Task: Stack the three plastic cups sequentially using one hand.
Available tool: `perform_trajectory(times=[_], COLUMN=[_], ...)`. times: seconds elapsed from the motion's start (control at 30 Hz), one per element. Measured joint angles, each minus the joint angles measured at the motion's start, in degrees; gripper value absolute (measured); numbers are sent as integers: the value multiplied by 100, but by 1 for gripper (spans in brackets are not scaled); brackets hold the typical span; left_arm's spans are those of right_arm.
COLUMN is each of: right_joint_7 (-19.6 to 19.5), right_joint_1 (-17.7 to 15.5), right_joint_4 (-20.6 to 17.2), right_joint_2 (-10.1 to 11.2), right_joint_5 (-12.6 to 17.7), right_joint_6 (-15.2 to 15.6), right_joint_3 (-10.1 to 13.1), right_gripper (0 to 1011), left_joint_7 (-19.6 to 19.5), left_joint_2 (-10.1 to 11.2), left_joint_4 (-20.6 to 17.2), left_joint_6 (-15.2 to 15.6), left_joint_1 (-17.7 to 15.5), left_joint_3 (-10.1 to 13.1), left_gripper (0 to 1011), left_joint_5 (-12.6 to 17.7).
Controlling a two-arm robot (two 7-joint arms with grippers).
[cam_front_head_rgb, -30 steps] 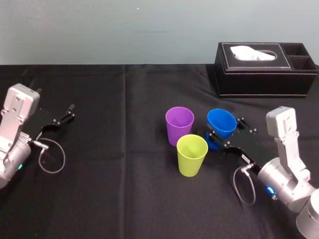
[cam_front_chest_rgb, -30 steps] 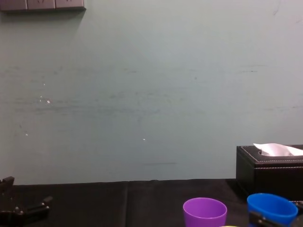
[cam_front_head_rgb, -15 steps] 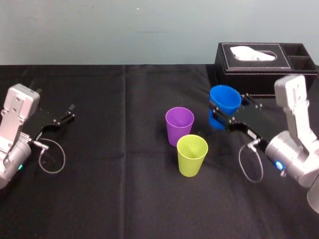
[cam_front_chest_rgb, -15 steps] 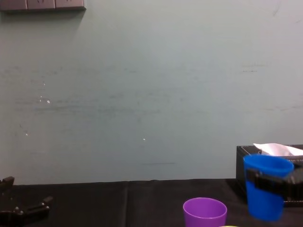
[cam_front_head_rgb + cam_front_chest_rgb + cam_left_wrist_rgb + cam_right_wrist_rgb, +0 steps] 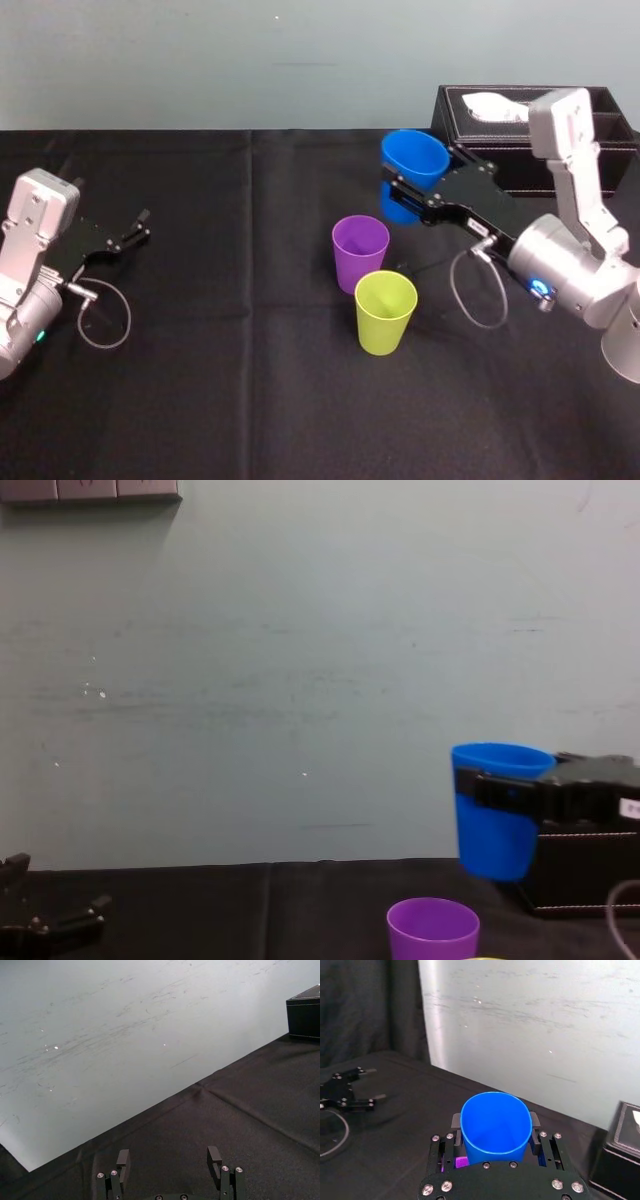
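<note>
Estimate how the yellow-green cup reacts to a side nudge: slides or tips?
Likely tips: the yellow-green cup stands on its narrow end, wide mouth up. Looks empty, so probably light. The black cloth may grip its base.

Looked like a robotics lab bench to me. A creased black cloth table cover (image 5: 250, 400) sat against a plain pale grey-green painted wall (image 5: 300, 680).

Plain bright blue cup (image 5: 412, 165), far right of the others. Plain purple cup (image 5: 360, 245) at centre; plain yellow-green cup (image 5: 385, 305) nearer. Black tablecloth (image 5: 250, 380), unpatterned. Black tissue box (image 5: 625, 160) far right, white stitching, white tissue (image 5: 495, 103). Pale grey-green wall (image 5: 250, 60). Black right gripper (image 5: 400, 190) and left gripper (image 5: 140, 225), silver-grey arms.
</note>
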Motion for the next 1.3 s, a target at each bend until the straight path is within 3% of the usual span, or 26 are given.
perform_trajectory(times=[0.43, 1.3], right_joint_7=[295, 387], right_joint_1=[328, 564], right_joint_4=[337, 872], right_joint_2=[-50, -75], right_joint_5=[68, 56], right_joint_6=[49, -96], right_joint_3=[-421, -706], right_gripper=[732, 732], left_joint_7=[0, 0], left_joint_2=[0, 0], left_joint_4=[0, 0], left_joint_6=[0, 0], left_joint_1=[0, 0], left_joint_3=[0, 0], left_gripper=[1011, 1011], left_joint_5=[0, 0])
